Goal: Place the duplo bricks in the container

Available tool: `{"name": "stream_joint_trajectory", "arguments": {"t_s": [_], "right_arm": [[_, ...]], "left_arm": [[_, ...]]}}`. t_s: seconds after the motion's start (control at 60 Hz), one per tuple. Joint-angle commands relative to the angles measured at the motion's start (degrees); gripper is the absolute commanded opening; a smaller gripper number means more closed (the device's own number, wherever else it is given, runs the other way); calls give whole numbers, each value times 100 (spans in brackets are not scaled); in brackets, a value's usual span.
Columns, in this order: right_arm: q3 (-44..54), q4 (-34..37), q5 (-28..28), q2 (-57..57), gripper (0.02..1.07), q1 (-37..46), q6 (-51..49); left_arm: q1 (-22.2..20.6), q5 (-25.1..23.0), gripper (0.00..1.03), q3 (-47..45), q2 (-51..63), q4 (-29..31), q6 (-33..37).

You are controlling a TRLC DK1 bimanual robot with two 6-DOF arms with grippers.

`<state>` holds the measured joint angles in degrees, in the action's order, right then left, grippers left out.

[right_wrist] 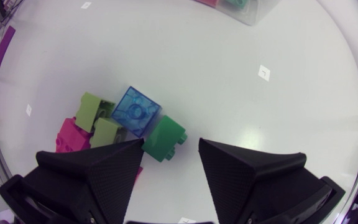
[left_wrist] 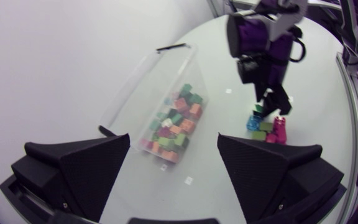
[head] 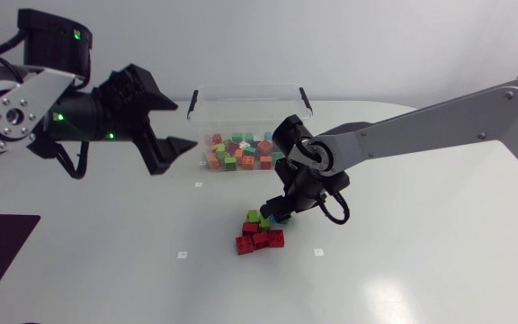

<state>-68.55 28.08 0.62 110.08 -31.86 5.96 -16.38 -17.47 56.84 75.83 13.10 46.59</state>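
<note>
The right gripper (right_wrist: 171, 144) hangs over a small pile of duplo bricks (head: 257, 240) on the white table (head: 421, 261), fingers about half open and holding nothing. A dark green brick (right_wrist: 165, 138) lies by its fingertips. Nearby, the clear container (head: 241, 88) holds many bricks. The left gripper (head: 185, 124), wide open and empty, hovers beside it.

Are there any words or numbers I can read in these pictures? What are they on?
There are no words or numbers that can be read.
Small white square markers: each has a tiny dark mark, too small to read.
Duplo bricks: no print shows.
Container: no label shows.
</note>
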Motion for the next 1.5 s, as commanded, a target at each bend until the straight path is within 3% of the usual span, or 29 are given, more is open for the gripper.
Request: {"name": "stream_joint_trajectory", "arguments": {"t_s": [0.0, 0.267, 0.417, 0.667, 1.133, 1.167, 1.233, 1.267, 1.333, 1.483], "right_arm": [[79, -39, -45, 101, 61, 127, 81], [-334, 31, -80, 435, 61, 145, 72], [-554, 40, -124, 602, 42, 153, 37], [-141, -30, -194, 92, 41, 382, -130], [53, 181, -282, -1112, 41, 681, -341], [79, 190, -282, -1059, 48, 672, -341], [105, 198, -282, -857, 83, 654, -411], [105, 225, -282, -769, 93, 628, -490], [105, 225, -282, -637, 100, 628, -701], [-26, 277, 61, -497, 101, 865, -1431]], "left_arm": [[-199, -28, 98, -384, -157, 237, 412], [-761, -28, 98, -1078, 81, 509, 746], [-1025, -19, 98, -1184, 582, 509, 703], [-1491, -19, 98, -1254, 1364, 447, 518], [-1543, -221, 98, -569, 2735, -27, -141], [-1552, -221, 98, -534, 2761, -62, -176], [-1543, -230, 98, -498, 2761, -133, -238], [-1543, -239, 98, -472, 2770, -159, -247], [-1543, -248, 98, -454, 2814, -256, -299], [-1491, -344, 98, -393, 2999, -379, -317]]}}
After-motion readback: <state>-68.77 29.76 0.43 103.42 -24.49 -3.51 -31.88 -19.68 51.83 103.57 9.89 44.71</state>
